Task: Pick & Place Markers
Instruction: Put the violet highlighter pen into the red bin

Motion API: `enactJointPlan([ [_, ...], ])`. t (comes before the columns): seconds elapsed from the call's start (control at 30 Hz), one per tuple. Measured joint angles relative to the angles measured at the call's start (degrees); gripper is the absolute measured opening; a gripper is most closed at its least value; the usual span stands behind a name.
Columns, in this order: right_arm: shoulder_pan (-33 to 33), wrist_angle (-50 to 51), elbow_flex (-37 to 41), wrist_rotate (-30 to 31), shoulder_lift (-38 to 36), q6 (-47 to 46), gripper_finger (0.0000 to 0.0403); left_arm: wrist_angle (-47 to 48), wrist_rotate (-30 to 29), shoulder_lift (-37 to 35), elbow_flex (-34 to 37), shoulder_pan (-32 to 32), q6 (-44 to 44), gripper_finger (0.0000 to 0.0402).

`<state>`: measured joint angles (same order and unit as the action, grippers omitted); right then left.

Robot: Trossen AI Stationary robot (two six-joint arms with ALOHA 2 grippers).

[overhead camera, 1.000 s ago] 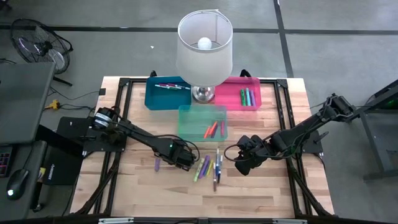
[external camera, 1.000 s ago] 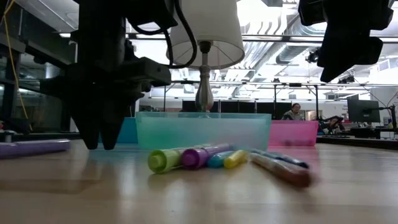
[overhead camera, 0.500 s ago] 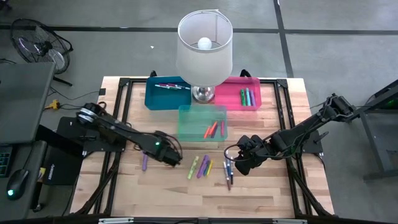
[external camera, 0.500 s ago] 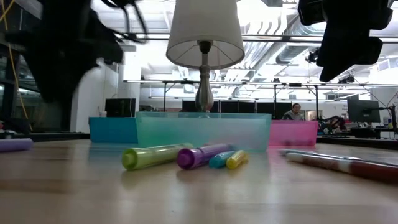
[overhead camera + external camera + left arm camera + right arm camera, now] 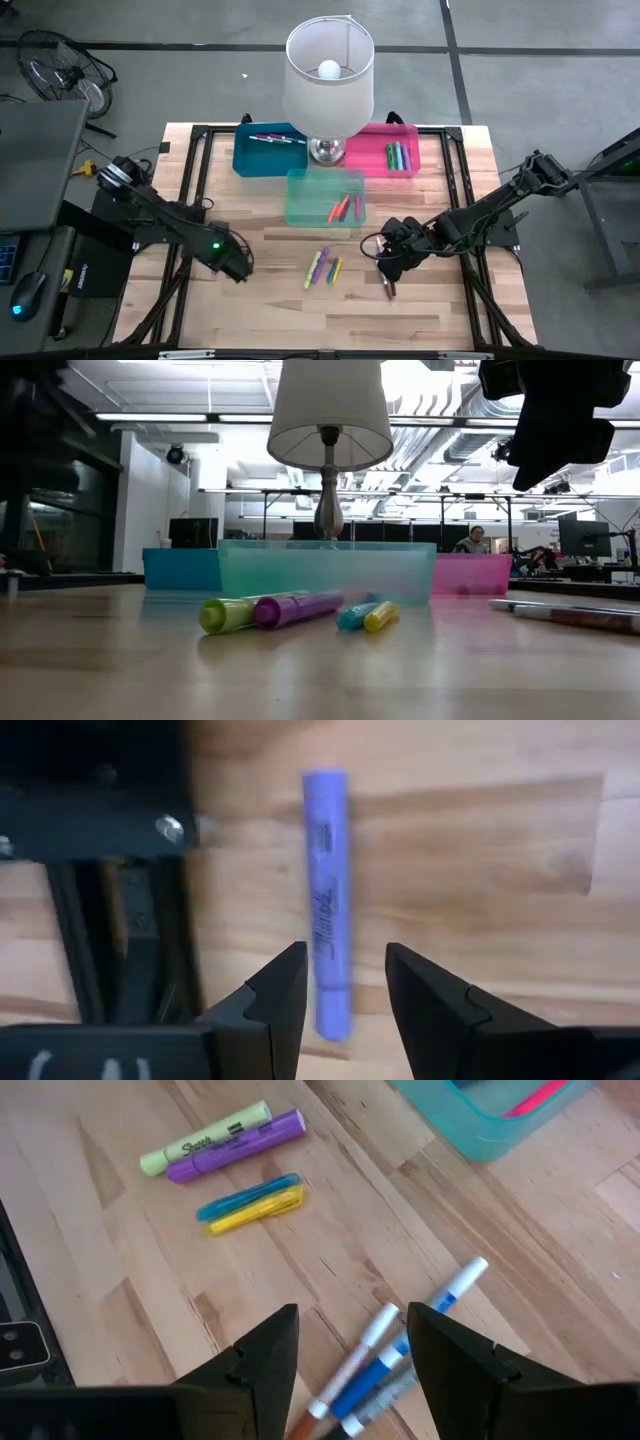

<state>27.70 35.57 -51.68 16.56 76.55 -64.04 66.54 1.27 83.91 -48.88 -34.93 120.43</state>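
Note:
A purple marker (image 5: 328, 920) lies flat on the wood near the table's left side. My left gripper (image 5: 236, 266) hangs open above it, pointing down, with its fingers either side of the marker's near end (image 5: 334, 1015) and clear of it. At mid-table lie a green and a purple marker (image 5: 318, 267) and a blue and a yellow one (image 5: 334, 270). A few thin pens (image 5: 400, 1345) lie under my open right gripper (image 5: 392, 262), which hangs above them.
A teal bin (image 5: 300, 205) holding red and orange markers stands behind the loose ones. A blue bin (image 5: 245, 155) and a pink bin (image 5: 370, 158), each with markers, sit at the far edge beside a lamp (image 5: 328, 75). The table's black frame (image 5: 90, 820) lies near the purple marker.
My left gripper has swung from the middle cluster toward the table's left edge, rolling as it went. The purple marker has shifted left. The thin pens have rolled right, away from the cluster, to under my right gripper. The green marker has shifted a little.

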Motion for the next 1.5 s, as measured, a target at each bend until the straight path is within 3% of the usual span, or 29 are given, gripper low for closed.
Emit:
enactJointPlan([
  [0.23,-0.1,0.0,0.0,0.0,0.0,1.1,0.0177,-13.5,5.6,-5.0,12.4,0.0,2.8,0.0136],
  [0.43,-0.1,-0.1,0.0,0.0,0.0,1.1,0.0177,-19.0,7.1,-5.5,17.4,0.1,3.5,0.0136],
  [0.67,-0.1,-0.2,0.0,0.0,0.0,0.9,0.0177,-20.7,7.4,-5.4,17.7,0.1,3.0,0.0129],
  [0.9,-0.1,-0.2,0.0,1.7,0.0,-0.2,0.0177,-21.3,6.8,-5.4,17.8,0.1,1.5,0.0056],
  [1.23,0.1,1.7,0.0,0.4,-0.1,0.0,0.0177,-20.6,5.5,-5.0,16.9,0.0,-7.1,0.0056],
  [1.5,2.2,15.7,0.0,-0.4,-5.2,-6.3,0.0177,-19.1,2.0,-6.1,14.0,-0.1,-16.8,0.0056],
])
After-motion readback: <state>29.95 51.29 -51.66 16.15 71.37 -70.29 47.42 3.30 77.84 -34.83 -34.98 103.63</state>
